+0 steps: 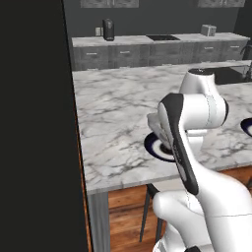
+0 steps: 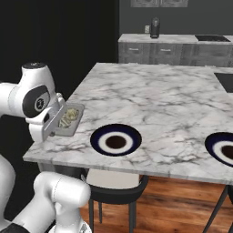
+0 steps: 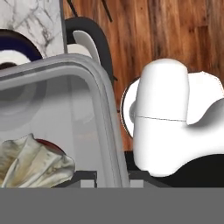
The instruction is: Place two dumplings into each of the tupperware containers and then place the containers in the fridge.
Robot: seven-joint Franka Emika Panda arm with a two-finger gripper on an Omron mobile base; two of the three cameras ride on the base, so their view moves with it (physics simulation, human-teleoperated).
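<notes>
In the hand view, a grey see-through tupperware container [image 3: 103, 94] takes up the left half of the frame, very close to the camera. Its rounded rim curves from the upper left down to the bottom middle. A pale folded dumpling [image 3: 33, 164] lies inside it at the lower left, cut off by the frame's edge. The pincer's tips show at the bottom middle, one on each side of the container's rim. The pincer is nearly closed, and it seems to pinch the container's edge.

In the right base view, the pincer [image 2: 58, 126] sits at the left of the frame, mostly hidden by the white hand. The container [image 2: 73, 119] sticks out from the hand, tilted, over the near left corner of the marble desk [image 2: 154, 91]. Dumplings [image 2: 68, 117] show inside it, but they are small and I cannot count them for sure.

Just to the right, a round dark blue plate [image 2: 115, 139] with a white ring and a brown blob rests on the desk near its front edge. A second plate [image 2: 222, 148] like it is cut off at the right edge. A dark chair [image 2: 116, 191] stands under the desk on the wood floor [image 2: 182, 205].

In the left base view, the white arm covers the container and most of the plate [image 1: 156, 146]. A big black shape fills the left side; I cannot tell what it is.

Far back, a dark jug-like thing [image 2: 155, 27] stands on the grey back counter [image 2: 173, 40].
</notes>
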